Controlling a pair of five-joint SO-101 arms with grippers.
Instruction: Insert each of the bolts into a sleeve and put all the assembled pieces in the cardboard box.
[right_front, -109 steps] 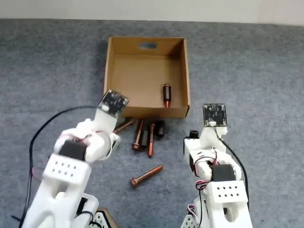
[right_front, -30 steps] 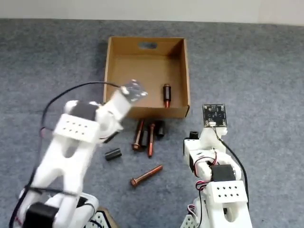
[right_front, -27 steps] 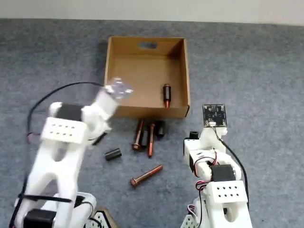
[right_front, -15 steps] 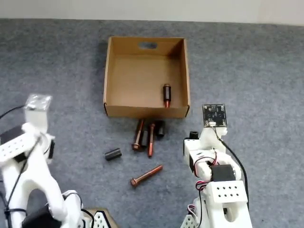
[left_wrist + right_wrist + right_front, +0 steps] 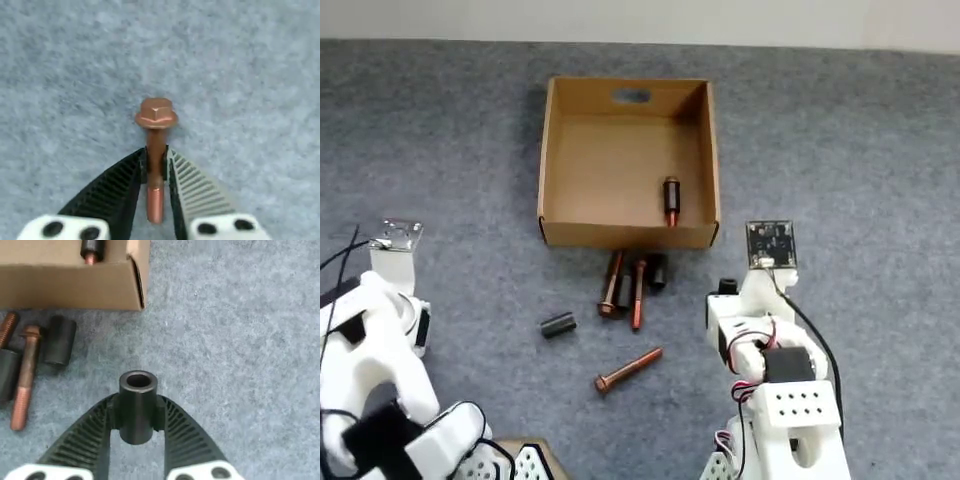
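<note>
While the left gripper (image 5: pixel 156 154) pinches a bolt (image 5: pixel 156 116), head outward, the right gripper (image 5: pixel 136 404) clamps a sleeve (image 5: pixel 137 412), bore outward. They sit well apart across the table (image 5: pixel 880 140).

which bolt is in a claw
The bolt clamped in the left claw, head outward; the others lie on the carpet or in the box.

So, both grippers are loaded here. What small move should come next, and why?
Probably open the left gripper to let the bolt down on the carpet and regrip it, since its head, not its threaded tip, points outward. The left is shut on a bolt over bare carpet, well apart from the other arm. The right is shut on a sleeve with its open bore facing outward. The two pieces must meet before any insertion.
</note>
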